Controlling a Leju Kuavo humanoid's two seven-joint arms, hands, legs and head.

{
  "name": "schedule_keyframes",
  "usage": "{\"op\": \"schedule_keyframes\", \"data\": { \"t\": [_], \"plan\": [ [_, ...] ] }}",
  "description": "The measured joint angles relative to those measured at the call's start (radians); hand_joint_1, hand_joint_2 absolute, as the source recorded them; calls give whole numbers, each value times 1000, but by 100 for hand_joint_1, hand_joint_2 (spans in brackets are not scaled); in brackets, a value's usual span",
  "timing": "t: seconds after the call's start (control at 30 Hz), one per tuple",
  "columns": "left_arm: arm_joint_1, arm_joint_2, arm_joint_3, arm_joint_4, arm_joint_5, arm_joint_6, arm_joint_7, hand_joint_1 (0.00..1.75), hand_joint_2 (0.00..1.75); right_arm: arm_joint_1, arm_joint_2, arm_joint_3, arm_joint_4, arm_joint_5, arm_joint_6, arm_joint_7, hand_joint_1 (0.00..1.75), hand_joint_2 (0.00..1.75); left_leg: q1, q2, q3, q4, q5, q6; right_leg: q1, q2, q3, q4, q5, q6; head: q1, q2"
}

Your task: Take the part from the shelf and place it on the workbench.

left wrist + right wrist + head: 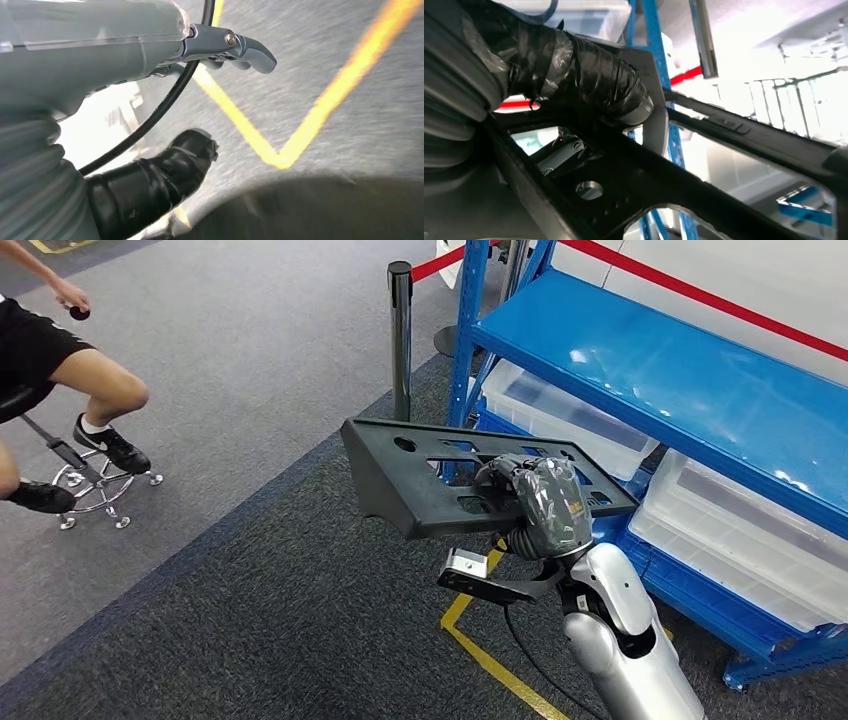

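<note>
The part [420,485] is a flat black plastic panel with several cutouts and a bent-down edge. My right hand [540,502], wrapped in dark tape, grips its near right edge and holds it level in the air, in front of the blue shelf [650,370]. In the right wrist view the taped fingers [584,75] curl over the rim of the part [734,135]. My left hand [145,185] hangs over the grey carpet, fingers apart and holding nothing.
Clear plastic bins [560,410] [740,530] sit on the shelf's lower level. A black stanchion post [400,335] with red tape stands by the shelf corner. A person [80,370] sits on a wheeled stool [95,480] at far left. Yellow floor tape [490,655] runs below the part.
</note>
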State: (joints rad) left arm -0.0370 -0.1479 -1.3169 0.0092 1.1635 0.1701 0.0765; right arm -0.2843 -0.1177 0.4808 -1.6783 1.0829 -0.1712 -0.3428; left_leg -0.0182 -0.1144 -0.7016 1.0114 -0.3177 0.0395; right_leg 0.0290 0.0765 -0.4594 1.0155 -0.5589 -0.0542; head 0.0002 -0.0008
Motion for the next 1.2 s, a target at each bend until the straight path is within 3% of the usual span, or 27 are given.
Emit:
{"op": "schedule_keyframes", "data": {
  "t": [0.07, 0.1, 0.13, 0.17, 0.2, 0.23, 0.27, 0.3, 0.37, 0.43, 0.47, 0.5, 0.53, 0.57, 0.6, 0.63, 0.7, 0.73, 0.77, 0.83, 0.9, 0.97, 1.0, 1.07, 1.1, 1.13, 1.2],
  "plan": [
    [6, 28, 2, 0, 26, 3, 74, 0, 175, 0, -2, -2, 0, 1, -3, 0, 175, 175, -1, -13, -4, -11, 18, -11, -2, -26, -9, -13, 23, 0, 1, 0],
    [8, 42, 3, 0, 37, 4, 102, 0, 175, 1, -3, -2, 1, 2, -4, 0, 175, 175, -1, 2, -12, 1, -1, -16, -6, -40, -15, -20, 37, -1, 1, 0],
    [10, 54, 4, 1, 47, 4, 125, 0, 175, 2, -3, -3, 1, 3, -5, 0, 175, 175, 0, 25, -23, 31, -40, -21, -9, -55, -24, -26, 51, -3, 0, 0],
    [11, 66, 5, 1, 58, 4, 145, 0, 175, 3, -4, -5, 2, 4, -5, 0, 175, 175, 4, 56, -38, 83, -98, -27, -11, -69, -35, -29, 62, -3, 0, 0],
    [10, 77, 6, 1, 68, 4, 162, 0, 175, 5, -6, -7, 2, 4, -6, 1, 175, 175, 10, 79, -54, 149, -155, -36, -12, -83, -48, -29, 73, -5, 0, 0],
    [10, 86, 8, 1, 77, 3, 175, 0, 175, 6, -7, -9, 2, 4, -6, 1, 175, 175, 16, 92, -66, 215, -191, -45, -13, -99, -64, -27, 83, -4, -1, 0],
    [8, 93, 10, 1, 84, 0, 183, 0, 175, 7, -8, -10, 2, 5, -6, 2, 175, 175, 23, 100, -70, 269, -200, -54, -14, -116, -82, -24, 94, 0, -1, 0],
    [7, 99, 11, 1, 89, -5, 186, 0, 175, 8, -9, -11, 2, 6, -6, 2, 175, 175, 30, 106, -62, 299, -183, -62, -15, -133, -100, -20, 105, 3, -1, 0],
    [2, 105, 11, 1, 96, -17, 186, 0, 175, 8, -9, -11, 2, 7, -6, 3, 175, 175, 42, 125, 6, 263, -132, -76, -20, -163, -138, -7, 123, 13, -1, 0],
    [-5, 108, 11, 0, 101, -32, 180, 0, 175, 7, -11, -11, 2, 8, -6, 4, 175, 175, 41, 167, 133, 121, -153, -82, -22, -190, -167, 12, 135, 25, -1, 0],
    [-8, 109, 11, 0, 103, -38, 177, 0, 175, 6, -12, -12, 2, 8, -7, 5, 175, 175, 36, 182, 179, 57, -177, -76, -23, -203, -176, 20, 141, 31, -1, 0],
    [-9, 111, 11, -1, 104, -42, 174, 0, 175, 5, -14, -11, 2, 8, -7, 6, 175, 175, 29, 187, 203, 15, -195, -66, -25, -216, -182, 25, 147, 37, 0, 0],
    [-9, 112, 11, -1, 105, -45, 173, 0, 175, 4, -15, -11, 2, 8, -7, 7, 175, 175, 23, 177, 200, -2, -198, -52, -28, -229, -185, 27, 153, 44, 0, 0],
    [-8, 112, 11, -1, 106, -47, 172, 0, 175, 4, -16, -10, 3, 8, -7, 7, 175, 175, 22, 167, 192, -4, -190, -37, -33, -226, -188, 29, 154, 52, 0, 0],
    [-8, 112, 11, -1, 106, -48, 172, 0, 175, 5, -17, -9, 4, 9, -7, 7, 175, 175, 21, 158, 184, -6, -180, -25, -37, -206, -193, 40, 138, 59, 0, 0],
    [-7, 113, 11, -1, 107, -50, 172, 0, 175, 6, -18, -8, 5, 9, -7, 7, 175, 175, 22, 150, 175, -8, -168, -12, -40, -173, -202, 64, 106, 65, 0, 0],
    [-9, 114, 11, -1, 108, -52, 172, 0, 175, 8, -24, -8, 6, 9, -8, 7, 175, 175, 21, 132, 151, -7, -144, 4, -42, -102, -232, 169, 7, 69, 0, 0],
    [-10, 116, 11, 0, 108, -53, 172, 0, 175, 9, -27, -8, 7, 9, -8, 7, 175, 175, 19, 121, 135, -5, -132, 7, -41, -86, -245, 231, -30, 68, 0, 0],
    [-10, 118, 11, 0, 108, -54, 172, 0, 175, 10, -30, -9, 8, 9, -8, 7, 175, 175, 17, 107, 118, -2, -121, 7, -41, -80, -250, 278, -47, 66, 0, 0],
    [-10, 121, 11, 0, 108, -56, 171, 0, 175, 11, -33, -8, 10, 9, -8, 7, 175, 175, 15, 79, 83, 7, -100, 4, -41, -75, -215, 277, -17, 59, 0, 0],
    [-11, 122, 11, 0, 108, -58, 171, 0, 175, 11, -33, -8, 10, 9, -8, 7, 175, 175, 15, 52, 52, 15, -79, -3, -42, -47, -122, 156, 22, 49, 0, 0],
    [-13, 124, 11, 0, 109, -61, 168, 0, 175, 12, -34, -9, 10, 9, -9, 7, 175, 175, 16, 29, 35, 17, -58, -14, -41, -12, -51, 43, 22, 45, 0, 0],
    [-13, 126, 10, 0, 109, -62, 164, 0, 175, 13, -35, -9, 11, 9, -10, 7, 175, 175, 17, 17, 30, 13, -46, -21, -39, -6, -41, 19, 16, 44, 0, 0],
    [-8, 131, 9, 0, 111, -65, 156, 0, 175, 13, -36, -9, 11, 10, -12, 7, 175, 175, 19, 3, 23, 5, -26, -34, -38, -29, -49, 9, 34, 40, 0, 0],
    [-7, 133, 7, 0, 112, -67, 152, 0, 175, 13, -36, -9, 11, 10, -14, 8, 175, 175, 19, 16, 15, 11, -36, -38, -39, -43, -55, 4, 44, 34, -1, 0],
    [-6, 134, 5, 0, 113, -70, 149, 0, 175, 14, -36, -9, 11, 11, -16, 8, 175, 175, 19, 38, 3, 32, -66, -41, -40, -57, -65, 0, 57, 26, -1, 0],
    [-9, 135, 1, 0, 114, -75, 143, 0, 175, 16, -37, -10, 11, 12, -19, 8, 175, 175, 24, 90, -26, 132, -169, -47, -37, -82, -90, -3, 80, 14, -3, 0]
  ]
}}
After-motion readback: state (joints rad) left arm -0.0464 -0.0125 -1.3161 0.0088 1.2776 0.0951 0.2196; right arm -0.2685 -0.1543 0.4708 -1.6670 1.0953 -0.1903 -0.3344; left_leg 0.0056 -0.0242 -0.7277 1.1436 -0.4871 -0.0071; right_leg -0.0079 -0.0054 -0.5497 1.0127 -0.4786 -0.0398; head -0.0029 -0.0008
